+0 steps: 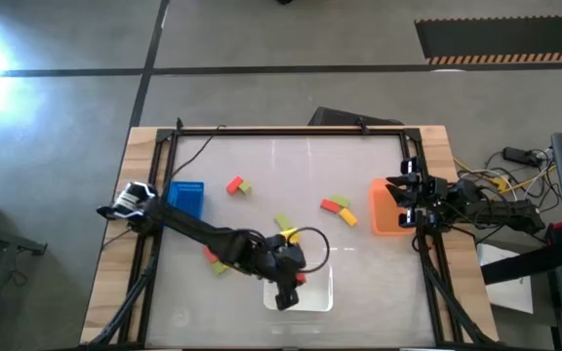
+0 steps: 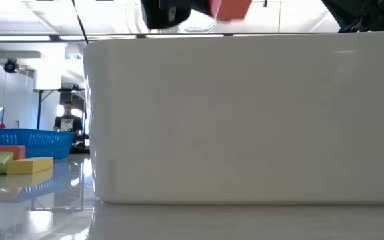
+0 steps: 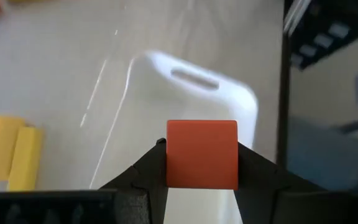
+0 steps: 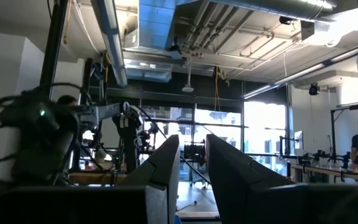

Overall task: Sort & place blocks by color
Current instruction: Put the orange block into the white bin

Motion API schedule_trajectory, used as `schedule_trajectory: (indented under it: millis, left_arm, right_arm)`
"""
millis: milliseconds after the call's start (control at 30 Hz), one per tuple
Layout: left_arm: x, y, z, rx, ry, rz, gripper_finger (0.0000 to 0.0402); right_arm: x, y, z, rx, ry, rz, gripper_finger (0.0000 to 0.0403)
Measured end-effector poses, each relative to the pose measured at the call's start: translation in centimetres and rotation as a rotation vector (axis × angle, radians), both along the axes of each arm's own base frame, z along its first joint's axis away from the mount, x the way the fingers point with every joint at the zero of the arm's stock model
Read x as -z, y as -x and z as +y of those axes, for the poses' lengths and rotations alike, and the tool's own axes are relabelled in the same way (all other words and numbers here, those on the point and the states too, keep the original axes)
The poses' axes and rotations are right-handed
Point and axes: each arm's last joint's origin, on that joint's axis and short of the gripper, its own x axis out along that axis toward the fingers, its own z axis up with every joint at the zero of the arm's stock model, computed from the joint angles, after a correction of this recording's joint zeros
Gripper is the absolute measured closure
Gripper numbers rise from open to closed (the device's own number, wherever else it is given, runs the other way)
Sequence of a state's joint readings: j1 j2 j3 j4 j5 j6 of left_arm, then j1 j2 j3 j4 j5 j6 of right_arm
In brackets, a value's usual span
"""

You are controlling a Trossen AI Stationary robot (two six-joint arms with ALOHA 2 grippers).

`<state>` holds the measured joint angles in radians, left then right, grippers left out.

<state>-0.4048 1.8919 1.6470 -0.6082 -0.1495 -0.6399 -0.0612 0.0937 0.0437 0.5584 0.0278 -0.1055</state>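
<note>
My left gripper [image 1: 294, 284] reaches over the white tray [image 1: 318, 297] near the table's near edge and is shut on a red block [image 3: 202, 154]. That block also shows above the tray's wall in the low view [image 2: 231, 8]. Loose blocks lie on the table: a red and green pair [image 1: 236, 185], a green, red and orange group [image 1: 339, 207], yellow and green ones [image 1: 284, 225], and a red and green pair [image 1: 214, 258]. My right gripper [image 4: 192, 167] waits by the orange bin [image 1: 389, 209], lifted and pointing out into the room. A narrow gap shows between its fingers, and it holds nothing. My left gripper pinches the red block by two opposite side faces [image 3: 168, 155], one finger on each. The fingers come from above, slanting down. The block is lifted clear above the white tray [image 3: 191, 93], with its end face square to the wrist camera.
A blue bin [image 1: 185, 198] stands at the table's left, the orange bin at its right. Two yellow blocks [image 3: 11, 152] lie beside the tray. A dark frame [image 1: 291, 130] edges the table. A person [image 2: 65, 120] stands in the room beyond.
</note>
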Motion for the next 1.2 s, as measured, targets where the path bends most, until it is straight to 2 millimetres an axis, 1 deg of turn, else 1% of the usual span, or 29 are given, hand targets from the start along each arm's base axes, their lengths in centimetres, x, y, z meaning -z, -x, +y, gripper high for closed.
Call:
schedule_trajectory:
  millis: [133, 200, 267, 400, 700, 867, 967, 1200]
  left_arm:
    - [2.5, 0.0, -0.2, 0.053, -0.100, 0.122, 0.0279]
    - [3.7, -0.3, -0.4, 0.077, -0.128, 0.148, 0.0279]
    - [4.0, -0.6, -0.5, 0.101, -0.143, 0.135, 0.0279]
    - [3.7, -0.5, -0.4, 0.123, -0.159, 0.120, 0.0278]
    - [5.8, 0.1, -0.1, 0.126, -0.189, 0.176, 0.0278]
    - [7.3, 0.1, 0.0, 0.116, -0.173, 0.142, 0.0278]
    - [7.8, -0.1, 0.1, 0.107, -0.153, 0.100, 0.0278]
    - [8.4, -0.1, 0.4, 0.101, -0.102, 0.103, 0.0276]
  right_arm:
    - [0.0, 0.0, 0.0, -0.001, -0.001, -0.001, 0.0335]
    - [0.0, 0.0, 0.0, -0.001, -0.001, -0.001, 0.0335]
    - [0.0, 0.0, 0.0, -0.001, -0.001, -0.001, 0.0335]
    - [0.0, 0.0, 0.0, -0.001, -0.001, -0.001, 0.0335]
    - [0.0, 0.0, 0.0, 0.000, 0.001, -0.001, 0.0335]
    - [0.0, 0.0, 0.0, 0.005, 0.010, 0.000, 0.0335]
    - [0.0, 0.0, 0.0, 0.005, 0.010, -0.001, 0.0335]
    - [0.0, 0.0, 0.0, 0.005, 0.009, -0.001, 0.0335]
